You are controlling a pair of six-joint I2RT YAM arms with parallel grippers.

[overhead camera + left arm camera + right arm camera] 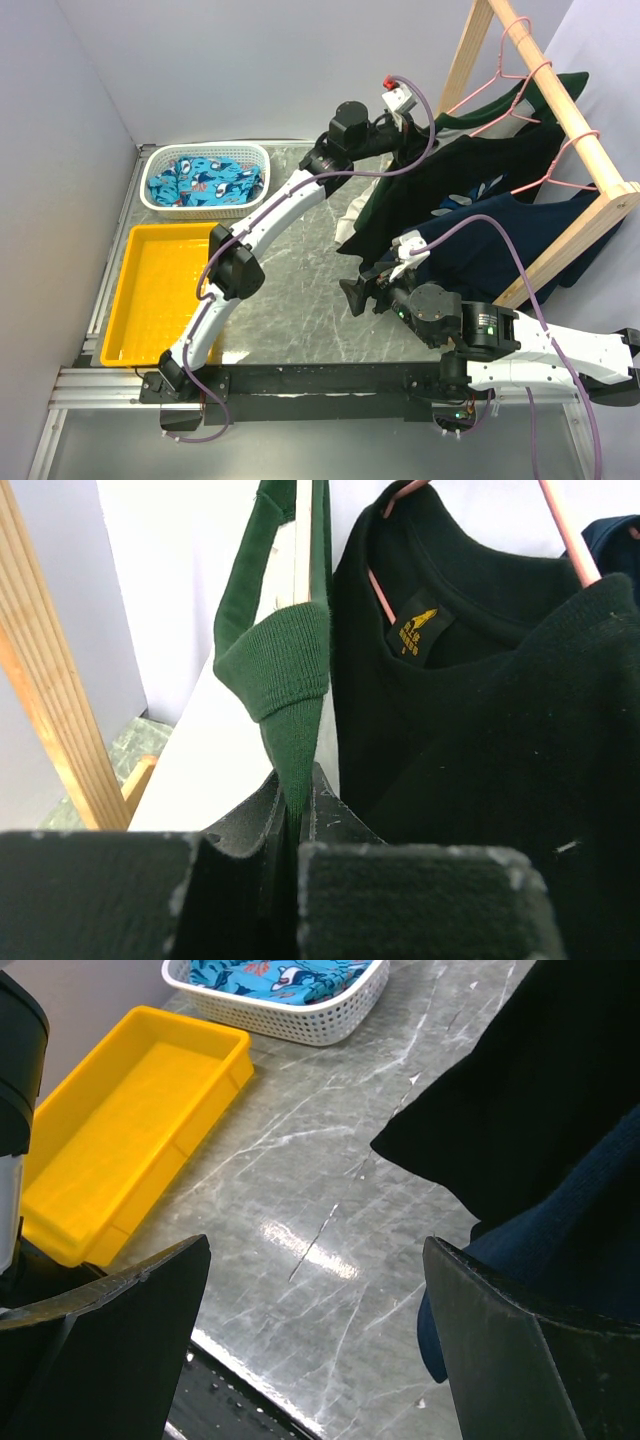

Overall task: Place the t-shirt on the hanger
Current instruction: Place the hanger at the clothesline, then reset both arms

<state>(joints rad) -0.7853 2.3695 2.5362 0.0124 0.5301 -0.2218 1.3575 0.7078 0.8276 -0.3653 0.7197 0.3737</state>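
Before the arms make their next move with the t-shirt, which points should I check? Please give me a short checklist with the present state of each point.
1. The left gripper is shut on the t-shirt, on its green ribbed edge: ok.
2. Only the t-shirt is in that grip; the black shirt hangs beside it, not pinched: ok.
3. The right gripper is open and holds nothing: ok.
4. The t-shirt sits fully on the hanger: cannot tell, the arm and the other clothes cover it.
5. Free room around the right gripper: not ok, the black shirt and the navy shirt hang close to one side of it.
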